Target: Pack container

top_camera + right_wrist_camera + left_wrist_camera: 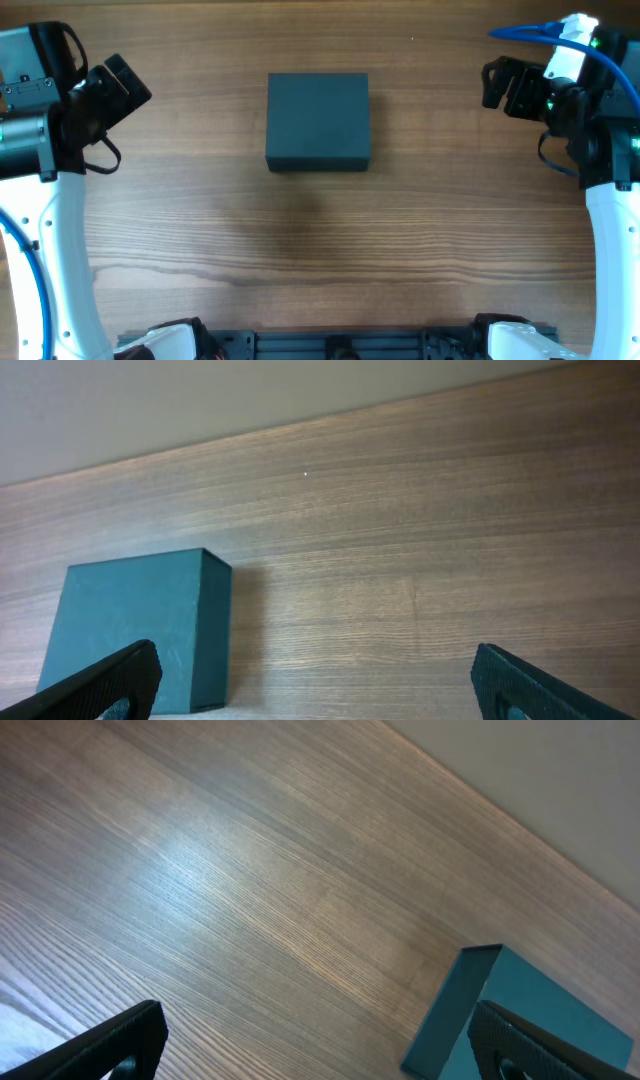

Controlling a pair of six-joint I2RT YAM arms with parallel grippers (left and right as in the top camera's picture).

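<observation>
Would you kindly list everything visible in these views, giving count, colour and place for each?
container: 1, dark teal-grey, lid shut, on the table midway between the arms, toward the far side
table: 1, brown wood grain, under everything
base rail: 1, black, along the near edge
blue cables: 2, blue, one looping over the right arm, one beside the left arm
arms: 2, white and black, at the left and right edges
left pincer: 1, black, open and empty, left of the container
right pincer: 1, black, open and empty, right of the container
</observation>
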